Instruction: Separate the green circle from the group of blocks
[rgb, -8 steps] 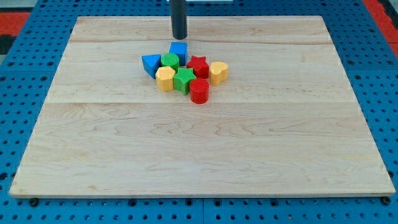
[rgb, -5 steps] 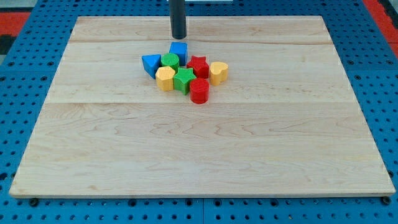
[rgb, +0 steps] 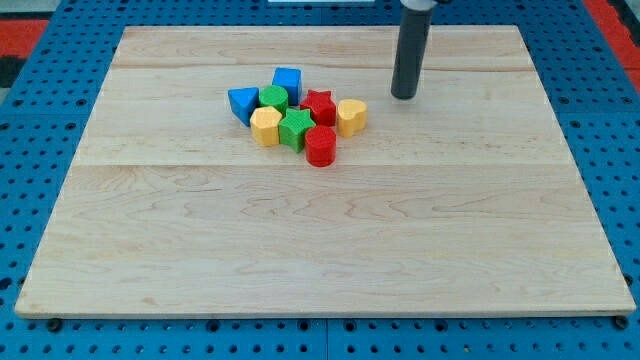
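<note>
The green circle (rgb: 273, 97) sits in the cluster on the wooden surface (rgb: 320, 240), touching the blue cube (rgb: 288, 82), blue triangle (rgb: 243, 102) and yellow hexagon (rgb: 265, 127). The tip (rgb: 404, 97) stands apart, right of the yellow heart (rgb: 351, 117). No jaws exist.

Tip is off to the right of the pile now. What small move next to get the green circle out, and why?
Probably slide my tip toward the view's front and left, to the right side of the red circle block. It stands apart, right of the yellow heart block, while the green circle block sits wedged between the blue triangle block and blue cube. Reaching it from here would plough through the red star block.
</note>
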